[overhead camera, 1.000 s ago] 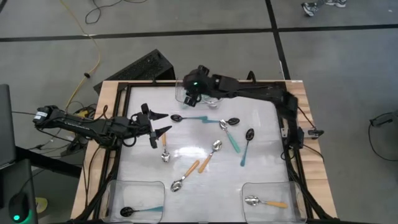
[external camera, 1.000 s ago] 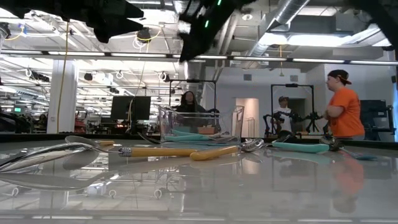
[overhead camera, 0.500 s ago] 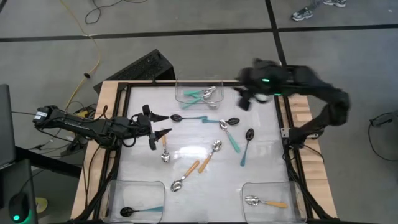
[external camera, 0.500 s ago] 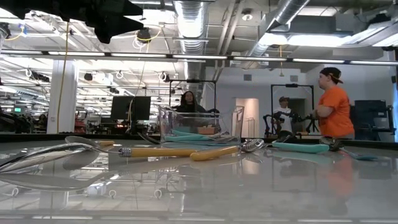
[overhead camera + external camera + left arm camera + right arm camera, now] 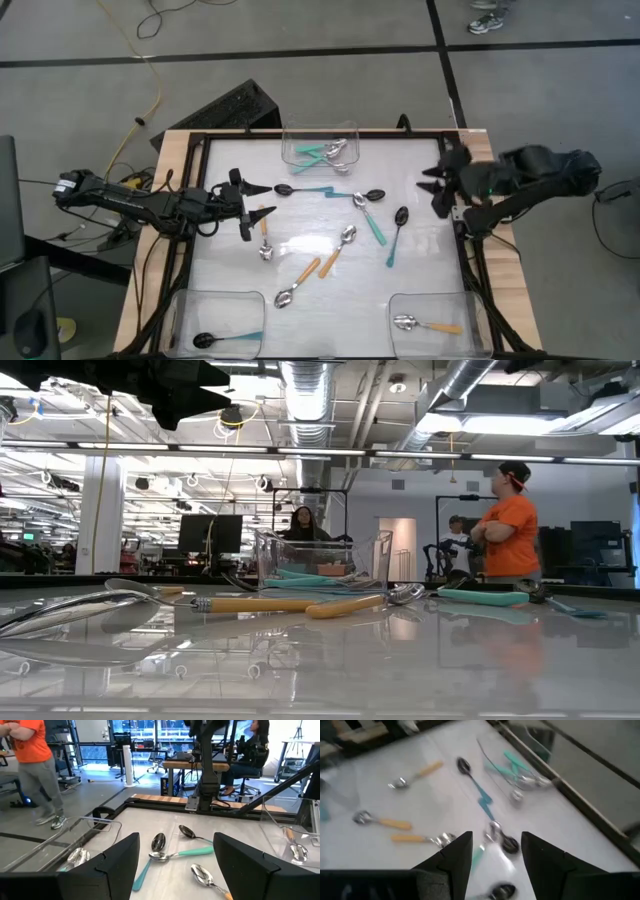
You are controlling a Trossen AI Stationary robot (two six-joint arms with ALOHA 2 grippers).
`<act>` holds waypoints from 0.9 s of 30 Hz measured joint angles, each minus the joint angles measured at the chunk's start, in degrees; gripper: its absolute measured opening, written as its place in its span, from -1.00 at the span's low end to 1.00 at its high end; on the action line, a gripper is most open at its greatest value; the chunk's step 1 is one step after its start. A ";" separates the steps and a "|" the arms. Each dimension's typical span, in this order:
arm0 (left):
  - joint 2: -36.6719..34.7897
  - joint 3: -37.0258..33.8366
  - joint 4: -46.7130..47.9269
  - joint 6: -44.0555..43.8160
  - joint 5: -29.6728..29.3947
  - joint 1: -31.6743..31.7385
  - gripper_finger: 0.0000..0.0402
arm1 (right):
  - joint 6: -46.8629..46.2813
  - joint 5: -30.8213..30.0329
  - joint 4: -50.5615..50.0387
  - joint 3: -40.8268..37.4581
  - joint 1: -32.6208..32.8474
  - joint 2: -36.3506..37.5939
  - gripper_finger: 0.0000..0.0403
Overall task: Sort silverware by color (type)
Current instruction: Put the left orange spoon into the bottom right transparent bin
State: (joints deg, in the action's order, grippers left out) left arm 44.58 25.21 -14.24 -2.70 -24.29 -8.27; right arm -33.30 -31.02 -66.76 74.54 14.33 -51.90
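Several spoons lie flat on the white table: a black-bowled teal one [image 5: 305,190], a silver teal one [image 5: 368,216], two more black teal ones [image 5: 396,236], and three orange-handled ones [image 5: 264,240] [image 5: 335,250] [image 5: 298,283]. My left gripper [image 5: 265,198] hangs open and empty over the table's left part, pointing level toward the spoons [image 5: 172,856]. My right gripper [image 5: 432,188] is open and empty above the table's right edge, tilted down toward the spoons [image 5: 495,832].
A clear bin [image 5: 320,150] at the far edge holds teal-handled silver spoons. The near left bin [image 5: 215,320] holds a black teal spoon; the near right bin [image 5: 430,322] holds a silver orange one. A black frame [image 5: 470,260] rims the table. People stand in the room beyond.
My right gripper has swung from above the far bin toward the table's right edge, rising a little and rolling as it went. The spoons on the table have stayed where they were.
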 joint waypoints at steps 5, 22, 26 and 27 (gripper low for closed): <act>-0.01 0.00 0.30 -0.98 1.82 0.00 0.21 | 5.88 -0.51 21.10 -12.96 2.31 3.09 -0.04; -0.02 0.01 0.77 -4.16 4.14 0.00 0.21 | 31.46 -0.20 56.73 -25.03 -6.28 -8.26 -0.06; 0.00 1.26 3.08 -5.43 4.50 0.00 0.21 | 35.07 1.14 59.37 -25.03 -8.21 -7.65 -0.07; 0.00 1.75 3.97 -5.60 4.50 0.00 0.21 | 35.63 1.24 59.38 -25.03 -8.47 -7.09 -0.07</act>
State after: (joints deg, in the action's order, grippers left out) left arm 44.58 26.97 -10.27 -8.30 -19.79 -8.27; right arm 2.33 -29.79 -7.39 49.52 5.86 -58.99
